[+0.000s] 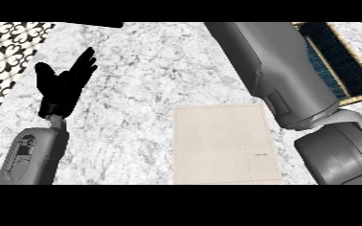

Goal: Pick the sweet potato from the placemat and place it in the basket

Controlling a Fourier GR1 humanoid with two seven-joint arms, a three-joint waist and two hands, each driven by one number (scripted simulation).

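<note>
left robot hand (pixel 65 84): fingers spread, holding nothing | placemat (pixel 225 143) bare (well right) | basket (pixel 332 60) behind right forearm

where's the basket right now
In the head view the basket sits at the upper right of the counter, mostly hidden behind the right forearm, up-right of the placemat.

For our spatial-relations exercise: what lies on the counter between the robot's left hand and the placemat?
In the head view, nothing: only bare marble counter separates the left hand from the beige placemat.
</note>
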